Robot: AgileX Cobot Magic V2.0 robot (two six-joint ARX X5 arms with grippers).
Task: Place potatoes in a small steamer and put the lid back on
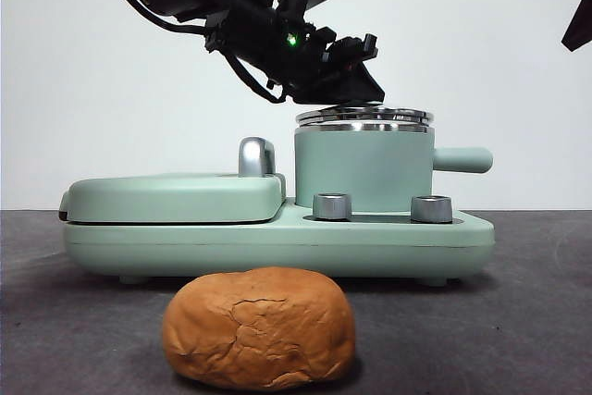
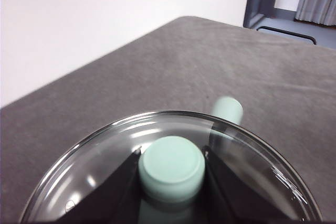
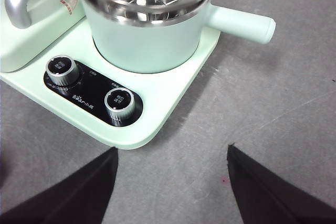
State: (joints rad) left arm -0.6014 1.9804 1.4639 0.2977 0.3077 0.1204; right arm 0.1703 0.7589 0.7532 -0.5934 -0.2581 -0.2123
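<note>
left hand [image 2: 172, 166] clamped on lid [image 2: 105, 156] knob, atop small steamer [image 1: 363, 168]

My black left gripper [image 2: 171, 169] flanks the lid's [image 2: 105, 166] mint-green knob [image 2: 171, 165]. The steamer [image 1: 363, 166] is mint-green, steel-rimmed. In front of it lies the cracked orange-brown potato [image 1: 259, 327].

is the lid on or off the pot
Off: the lid is just above the pot rim, the left end effector clamping its knob.
</note>
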